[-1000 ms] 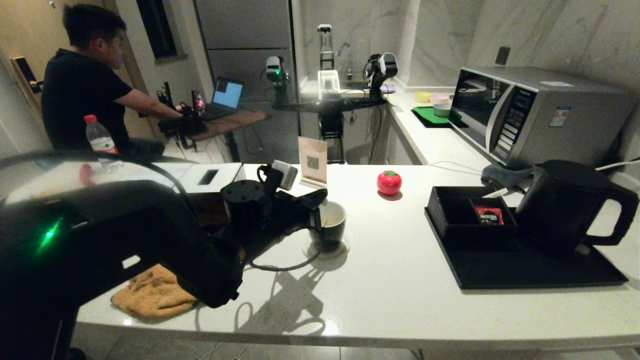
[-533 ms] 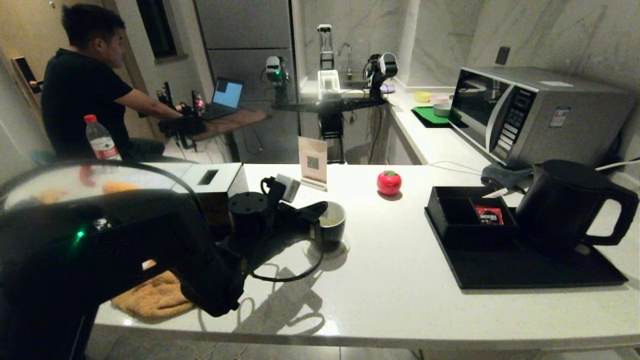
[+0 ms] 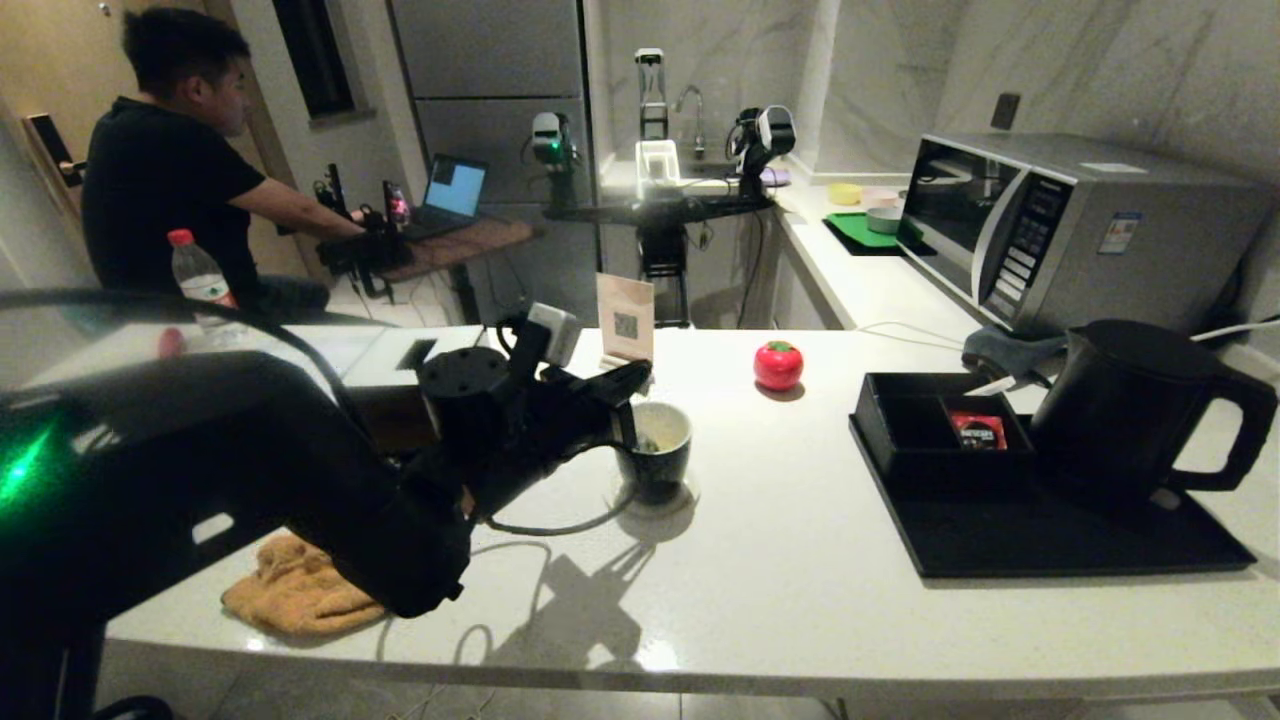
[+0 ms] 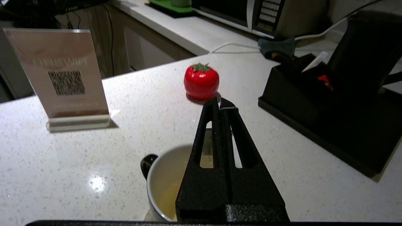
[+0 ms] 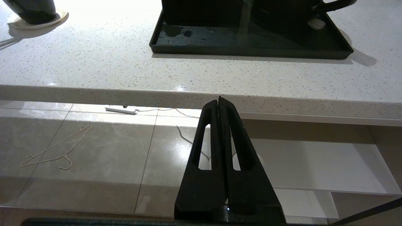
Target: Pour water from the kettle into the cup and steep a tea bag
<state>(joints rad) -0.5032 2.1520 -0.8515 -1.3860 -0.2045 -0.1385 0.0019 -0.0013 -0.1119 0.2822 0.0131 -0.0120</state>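
The black cup [image 3: 655, 455], white inside, stands on a pale coaster at mid-counter with yellowish liquid in it [image 4: 166, 185]. My left gripper [image 3: 640, 378] hovers just above its rim, shut [image 4: 220, 102] on the thin white string of the tea bag. The grey-green tea bag [image 4: 207, 142] hangs below the fingers at the cup's left, near side; whether it touches the liquid I cannot tell. The black kettle [image 3: 1140, 410] stands upright on the black tray [image 3: 1050, 545] at the right. My right gripper [image 5: 219, 99] is shut and empty, below the counter's front edge.
A red tomato-shaped timer [image 3: 778, 364] and a QR sign [image 3: 625, 320] stand behind the cup. A black box [image 3: 940, 430] with a red sachet [image 3: 977, 428] shares the tray. An orange cloth [image 3: 300, 590] lies front left; a microwave [image 3: 1060, 230] is back right.
The left gripper dipped down toward the cup half a second ago and has risen again, still shut on the string. The right arm has not moved.
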